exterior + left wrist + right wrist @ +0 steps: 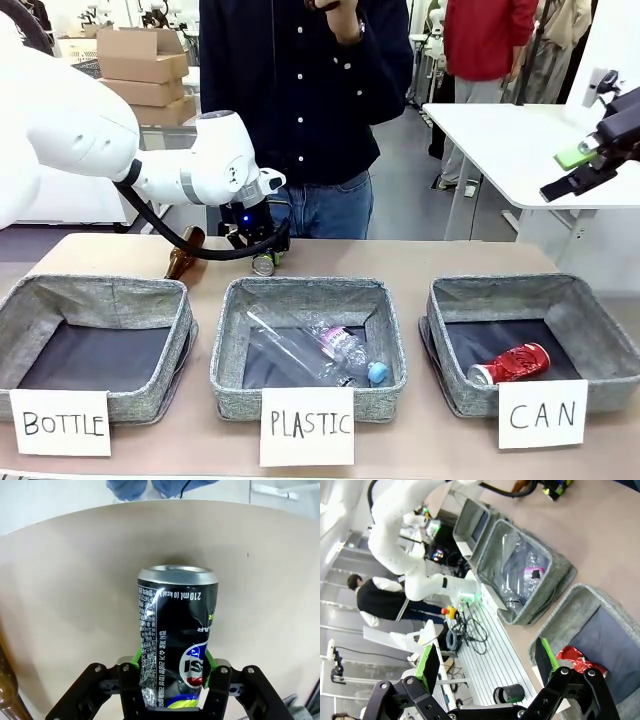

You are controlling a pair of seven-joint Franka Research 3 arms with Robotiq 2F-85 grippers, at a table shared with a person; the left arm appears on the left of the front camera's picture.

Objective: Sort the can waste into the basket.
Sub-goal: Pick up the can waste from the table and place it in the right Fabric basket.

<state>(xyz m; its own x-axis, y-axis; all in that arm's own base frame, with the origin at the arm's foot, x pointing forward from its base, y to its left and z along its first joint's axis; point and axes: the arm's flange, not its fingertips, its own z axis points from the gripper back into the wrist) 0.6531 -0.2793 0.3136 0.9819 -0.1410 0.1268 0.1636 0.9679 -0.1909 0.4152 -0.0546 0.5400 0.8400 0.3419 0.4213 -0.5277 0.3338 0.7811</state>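
Left end effector (172, 664): clamped on the dark can (175, 630), one green pad on each side of its lower body; it is near the far edge of the worktop (420, 260), behind the middle basket.
Dark can: black with a silver end, small white print and green marks, its side dented. It points away from the fingers. I cannot tell whether it touches the worktop or hangs just above it.
Right end effector (487, 655): fingers wide apart, holding nothing, raised well above the right edge of the worktop.
Red can (510, 364): lying on its side on the dark bottom of the CAN basket (600, 305), toward its front wall.
CAN basket: grey fabric, at the near right corner of the worktop, with a white card lettered CAN against its front.
PLASTIC basket (228, 340): at the middle of the near edge, holding clear plastic bottles (340, 350).
BOTTLE basket (30, 300): at the near left corner.
Brown glass bottle (183, 254): lying on the worktop by the far edge, just left of the left end effector.
Person (300, 90): standing at the far side in a dark shirt.
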